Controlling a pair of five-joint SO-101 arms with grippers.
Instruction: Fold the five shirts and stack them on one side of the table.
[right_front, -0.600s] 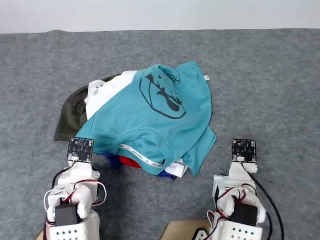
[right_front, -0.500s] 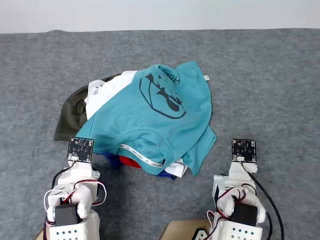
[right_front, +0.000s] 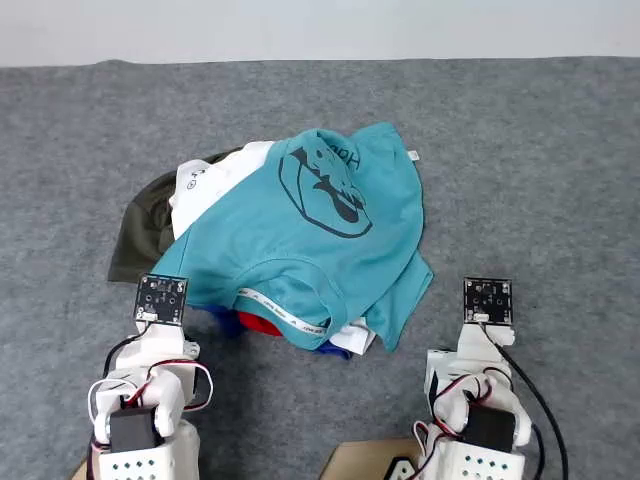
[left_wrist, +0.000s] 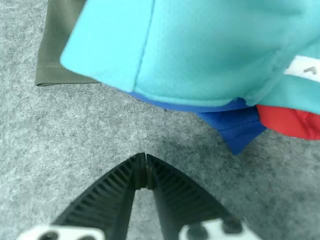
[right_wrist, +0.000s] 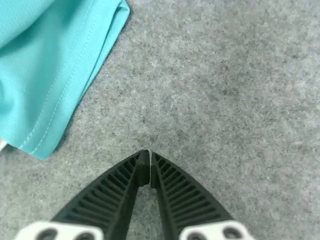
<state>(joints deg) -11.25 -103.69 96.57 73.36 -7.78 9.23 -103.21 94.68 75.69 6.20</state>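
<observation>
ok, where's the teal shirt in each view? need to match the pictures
High view: teal shirt lies mid-picture, topmost layer, on the grey table cover.
Left wrist view: teal shirt lies beyond the shut left gripper, overlapping the blue shirt and red shirt.
Right wrist view: its hem corner lies beyond the shut right gripper, apart from it.
Shared landmark: the grey table cover, seen in all three.

I can read nothing here: the dark print (right_front: 325, 190) on the teal shirt (right_front: 255, 245) and the lettering along its collar tape (right_front: 285, 313) are too small.
</observation>
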